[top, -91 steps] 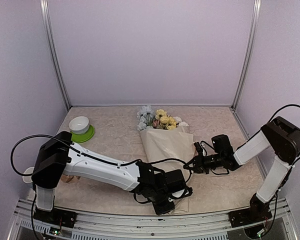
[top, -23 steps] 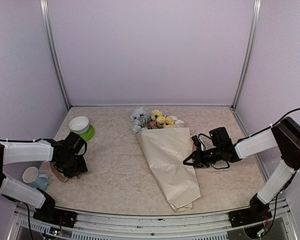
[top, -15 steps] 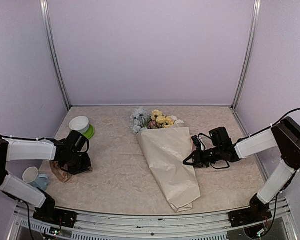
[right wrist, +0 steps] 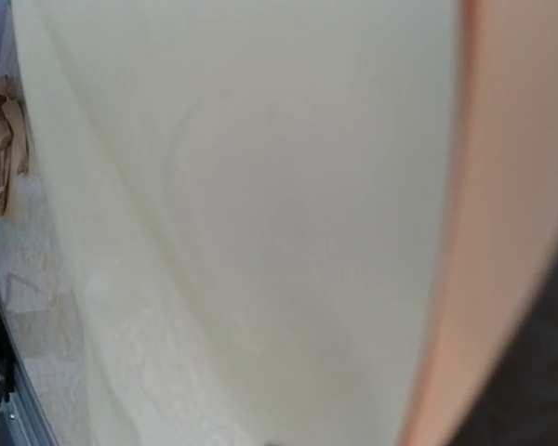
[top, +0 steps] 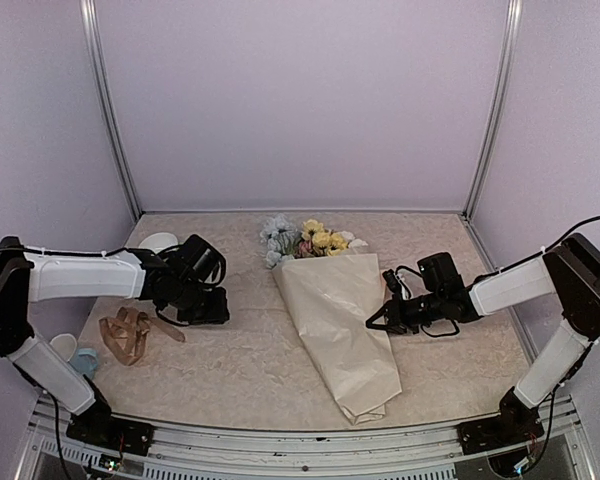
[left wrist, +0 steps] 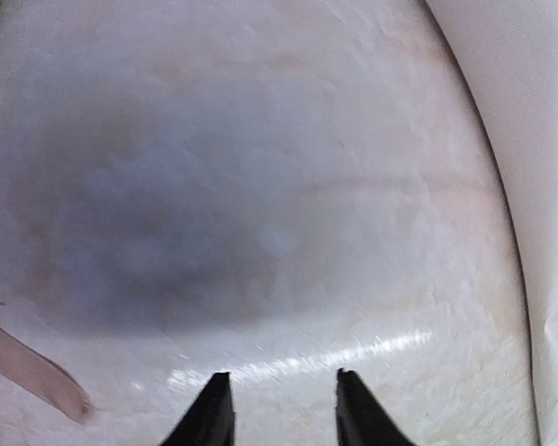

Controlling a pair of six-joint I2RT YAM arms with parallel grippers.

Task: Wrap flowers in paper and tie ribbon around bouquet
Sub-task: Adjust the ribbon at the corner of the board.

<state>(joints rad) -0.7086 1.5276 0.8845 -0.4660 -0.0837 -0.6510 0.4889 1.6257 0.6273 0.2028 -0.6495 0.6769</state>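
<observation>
One crinkly beige paper cone (top: 335, 320) lies mid-table, with one bunch of blue, white and yellow flowers (top: 310, 240) at its far end. One tan ribbon (top: 130, 333) is heaped near the left edge. Over the bare tabletop (top: 250, 350) between them, the left gripper (left wrist: 281, 415) stands slightly apart and empty; the right gripper (top: 377, 322) is closed at the paper's right edge.

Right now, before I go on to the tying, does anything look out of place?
Yes: the ribbon lies in a loose, tangled heap well to the left of the paper, not around it. The left gripper, slightly open, holds nothing.
</observation>
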